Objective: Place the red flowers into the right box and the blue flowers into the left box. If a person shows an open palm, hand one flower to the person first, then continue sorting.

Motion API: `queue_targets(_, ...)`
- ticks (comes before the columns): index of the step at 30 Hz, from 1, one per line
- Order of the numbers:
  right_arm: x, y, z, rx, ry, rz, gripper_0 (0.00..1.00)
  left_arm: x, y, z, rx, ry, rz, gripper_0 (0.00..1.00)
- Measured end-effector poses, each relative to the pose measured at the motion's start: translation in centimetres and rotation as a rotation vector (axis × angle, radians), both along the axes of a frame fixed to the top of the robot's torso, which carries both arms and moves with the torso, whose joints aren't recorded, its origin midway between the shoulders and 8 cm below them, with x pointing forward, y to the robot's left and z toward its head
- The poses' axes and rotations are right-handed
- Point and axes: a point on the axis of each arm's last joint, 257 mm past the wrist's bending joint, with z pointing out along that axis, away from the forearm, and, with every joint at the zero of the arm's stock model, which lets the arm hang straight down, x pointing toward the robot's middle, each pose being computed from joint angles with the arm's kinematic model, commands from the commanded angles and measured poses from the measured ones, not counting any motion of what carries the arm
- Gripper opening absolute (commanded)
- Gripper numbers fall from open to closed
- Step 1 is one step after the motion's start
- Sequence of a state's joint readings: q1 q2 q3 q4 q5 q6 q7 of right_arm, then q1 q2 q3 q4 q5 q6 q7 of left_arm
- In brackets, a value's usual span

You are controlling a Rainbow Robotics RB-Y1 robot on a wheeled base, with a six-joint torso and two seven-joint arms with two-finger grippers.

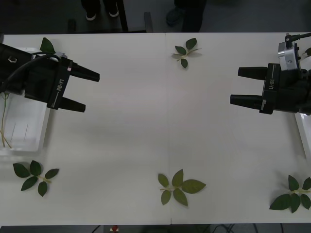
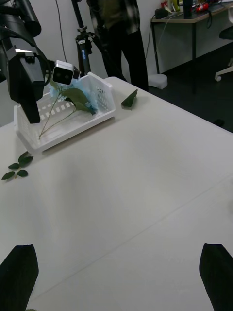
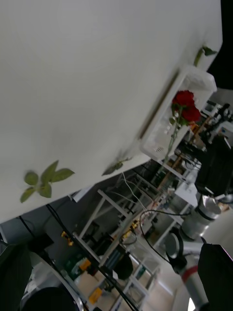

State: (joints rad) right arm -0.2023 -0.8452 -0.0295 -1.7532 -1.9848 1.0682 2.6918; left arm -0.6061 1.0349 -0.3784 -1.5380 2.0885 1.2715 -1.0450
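Both pincers hover over the white surface (image 1: 146, 121) with fingers spread and nothing between them. The left pincer (image 1: 80, 90) sits just beside the left box (image 2: 73, 124), reaching inward from above it; pale blue flowers (image 2: 94, 97) with long stems lie inside that box. The right pincer (image 1: 248, 86) faces it from well across the surface, just inward of the right box (image 3: 179, 107), where red flowers (image 3: 185, 106) rest. Bloomless leaf sprigs (image 1: 179, 187) lie scattered on the surface, between and around the two pincers.
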Motion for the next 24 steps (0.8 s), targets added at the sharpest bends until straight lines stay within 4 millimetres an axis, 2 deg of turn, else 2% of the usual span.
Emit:
queue_targets(3,0.0,0.0,0.0,0.000,0.000,0.000,0.97,-1.4,-2.1,-1.0,-0.034,-0.028,-0.119,1.00)
queue_targets(7,0.0,0.0,0.0,0.000,0.000,0.000,0.97,-2.6,-3.6,-2.5,-0.019,-0.086,-0.228,1.00)
queue_targets(13,0.0,0.0,0.0,0.000,0.000,0.000,0.97,-2.9,-5.1,-2.4,-0.030,-0.347,-0.399,1.00)
queue_targets(18,0.0,0.0,0.0,0.000,0.000,0.000,0.97,-3.2,-5.1,-2.6,-0.025,-0.533,-0.513,1.00)
queue_targets(24,0.0,0.0,0.0,0.000,0.000,0.000,0.97,-1.3,-3.4,-3.4,0.007,-1.077,-0.749,1.00)
